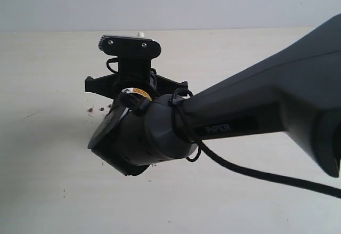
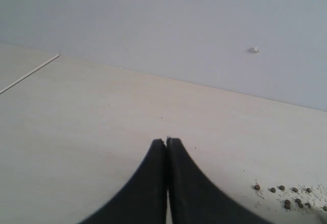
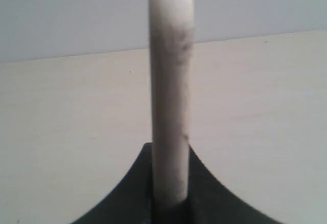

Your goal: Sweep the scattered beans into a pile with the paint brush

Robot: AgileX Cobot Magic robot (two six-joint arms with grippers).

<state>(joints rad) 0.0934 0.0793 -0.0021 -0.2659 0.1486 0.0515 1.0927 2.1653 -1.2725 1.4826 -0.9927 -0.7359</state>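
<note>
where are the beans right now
In the exterior view a few beans lie on the table left of centre, close beside the right arm at its wrist; the left wrist view shows them at the lower right, well away from the shut left gripper.

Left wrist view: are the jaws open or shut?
Shut. The left gripper has its black jaws pressed together, nothing between them.

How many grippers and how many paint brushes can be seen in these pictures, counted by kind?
Grippers: 2, the left gripper, shut and empty, and the right gripper, shut on the paint brush
Paint brush: 1
Total: 3
</note>
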